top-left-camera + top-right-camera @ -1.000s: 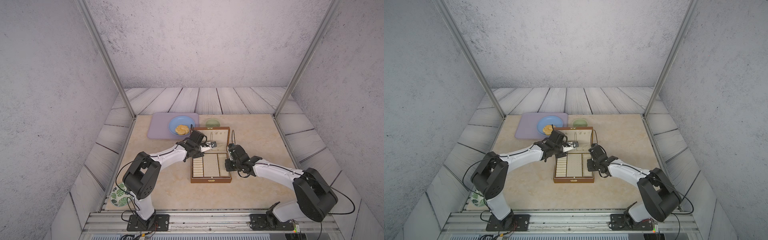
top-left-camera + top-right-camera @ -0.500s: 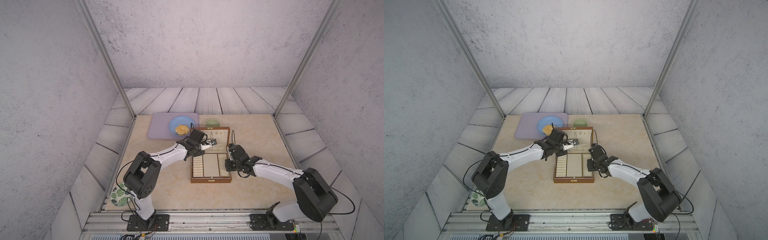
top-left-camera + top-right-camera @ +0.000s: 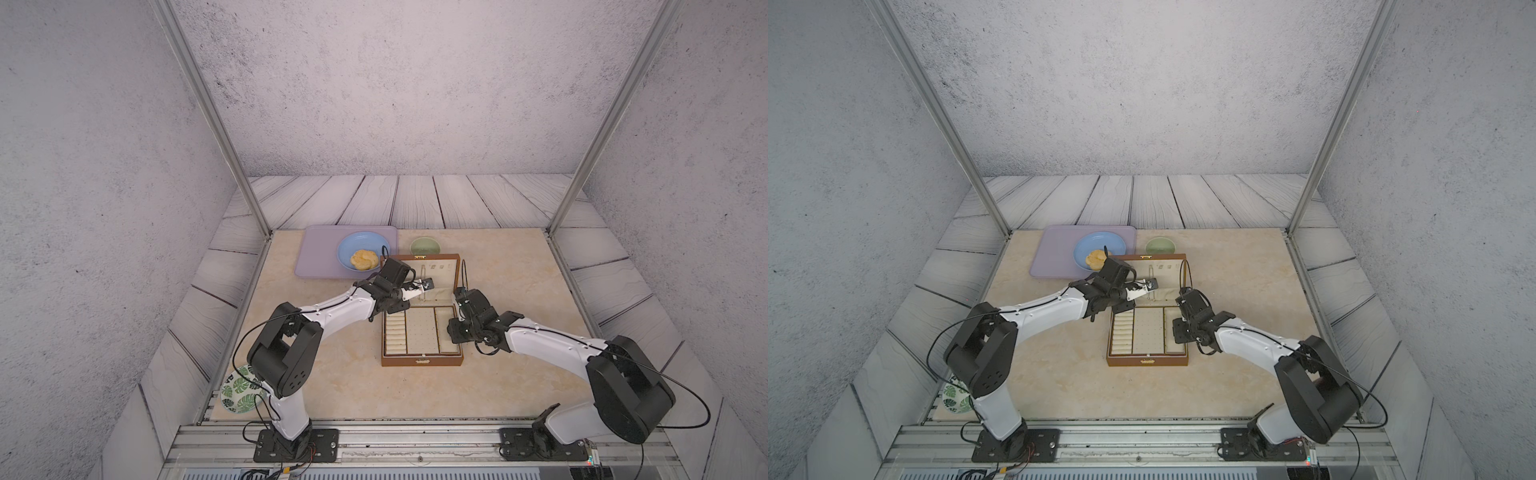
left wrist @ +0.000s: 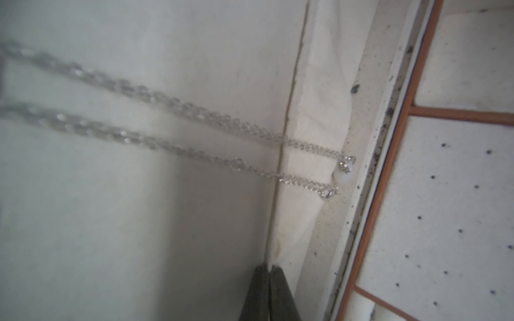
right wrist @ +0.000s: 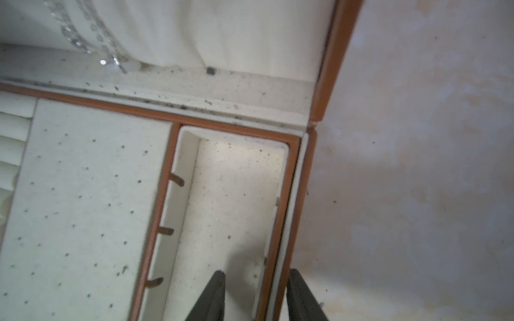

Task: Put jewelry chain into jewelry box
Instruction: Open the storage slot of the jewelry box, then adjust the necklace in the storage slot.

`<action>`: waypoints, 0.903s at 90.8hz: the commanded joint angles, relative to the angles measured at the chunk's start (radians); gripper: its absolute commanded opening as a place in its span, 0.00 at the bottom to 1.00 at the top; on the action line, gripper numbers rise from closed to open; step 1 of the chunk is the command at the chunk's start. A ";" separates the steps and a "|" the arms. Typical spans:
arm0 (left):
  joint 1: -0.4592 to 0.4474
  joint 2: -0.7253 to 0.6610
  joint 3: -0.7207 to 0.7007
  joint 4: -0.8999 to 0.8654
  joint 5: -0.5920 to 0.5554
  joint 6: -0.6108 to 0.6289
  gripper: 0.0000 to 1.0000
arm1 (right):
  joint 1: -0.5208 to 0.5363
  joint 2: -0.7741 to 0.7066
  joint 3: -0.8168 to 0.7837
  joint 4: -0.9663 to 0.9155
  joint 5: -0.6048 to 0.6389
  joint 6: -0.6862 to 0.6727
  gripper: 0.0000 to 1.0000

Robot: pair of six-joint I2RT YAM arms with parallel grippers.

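At the centre of the beige stone-look tabletop (image 3: pixel 332 374), a rectangular brown leather-look jewelry box (image 3: pixel 422 361) with cream lining is standing open, its lid raised. Inside that lid, the thin silvery metal jewelry chain (image 4: pixel 194 109) is hanging in two strands down the lining, its small white bead pendant (image 4: pixel 343 173) lying close to the hinge edge. The left gripper (image 4: pixel 268 291) is near the chain with its jaws pressed together, pinching the top edge of the lid's fabric pocket. The right gripper (image 5: pixel 256 273) is straddling the box's right-hand wall, jaws apart, one finger inside the narrow end compartment.
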 commanded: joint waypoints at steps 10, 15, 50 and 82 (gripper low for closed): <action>-0.017 -0.031 -0.022 0.012 0.010 -0.029 0.00 | 0.005 -0.119 0.053 -0.034 0.013 -0.005 0.43; -0.018 -0.033 -0.026 0.016 0.011 -0.035 0.00 | 0.006 -0.143 0.067 -0.037 0.015 0.000 0.43; -0.018 -0.079 -0.065 0.050 0.034 -0.069 0.00 | 0.006 -0.051 0.101 0.150 -0.158 0.030 0.28; -0.020 -0.090 -0.072 0.050 0.053 -0.084 0.00 | 0.005 0.130 0.129 0.369 -0.254 0.114 0.27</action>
